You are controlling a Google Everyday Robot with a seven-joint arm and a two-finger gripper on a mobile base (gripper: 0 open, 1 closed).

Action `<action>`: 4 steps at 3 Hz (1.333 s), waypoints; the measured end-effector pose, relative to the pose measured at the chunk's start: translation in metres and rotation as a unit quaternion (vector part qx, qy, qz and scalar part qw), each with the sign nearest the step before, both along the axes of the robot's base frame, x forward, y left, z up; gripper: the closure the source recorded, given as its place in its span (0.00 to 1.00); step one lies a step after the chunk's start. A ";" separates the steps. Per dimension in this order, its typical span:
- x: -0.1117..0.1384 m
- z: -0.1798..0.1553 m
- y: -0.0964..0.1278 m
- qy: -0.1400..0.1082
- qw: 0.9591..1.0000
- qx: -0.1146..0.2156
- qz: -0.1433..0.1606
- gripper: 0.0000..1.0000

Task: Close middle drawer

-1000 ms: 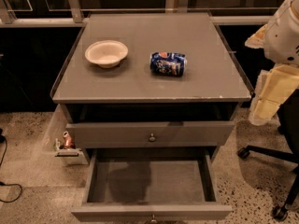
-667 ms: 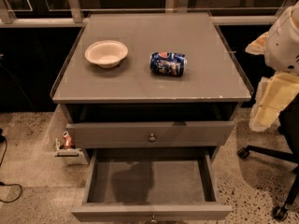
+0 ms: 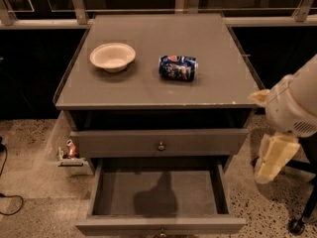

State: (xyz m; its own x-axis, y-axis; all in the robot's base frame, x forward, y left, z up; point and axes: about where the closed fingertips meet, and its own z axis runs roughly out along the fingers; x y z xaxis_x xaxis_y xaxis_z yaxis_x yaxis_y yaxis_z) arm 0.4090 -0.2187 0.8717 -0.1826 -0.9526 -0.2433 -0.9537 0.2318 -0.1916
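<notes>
The middle drawer (image 3: 198,225) is pulled far out at the bottom of the view. It is wide, shallow and grey, with nothing inside, and its small round knob (image 3: 161,233) sits at the lower edge. Above it, the uppermost drawer front (image 3: 124,144) stands slightly out under the tabletop. The lowest drawer is hidden. My gripper (image 3: 270,158), a cream piece hanging below the white arm (image 3: 297,108), is to the right of the cabinet, level with the drawers and apart from them.
A white bowl (image 3: 112,56) and a blue can (image 3: 178,67) lying on its side are on the grey cabinet top (image 3: 218,48). A clear bin (image 3: 67,150) holding a small can stands on the floor at the left. A chair base (image 3: 297,224) is at the lower right.
The arm and gripper have come down along the right side of the cabinet and slightly leftward. The drawers, bowl and can have not moved.
</notes>
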 end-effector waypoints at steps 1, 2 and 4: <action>-0.015 -0.056 -0.004 0.013 1.000 -0.002 0.002 0.19; -0.030 -0.110 -0.006 0.036 0.999 0.001 0.008 0.42; -0.032 -0.115 -0.006 0.039 0.999 0.001 0.007 0.88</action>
State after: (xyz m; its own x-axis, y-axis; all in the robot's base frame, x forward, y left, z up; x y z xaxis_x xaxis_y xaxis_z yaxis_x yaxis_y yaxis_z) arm 0.3768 -0.2247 0.7568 -0.1874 -0.9548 -0.2307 -0.9689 0.2183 -0.1167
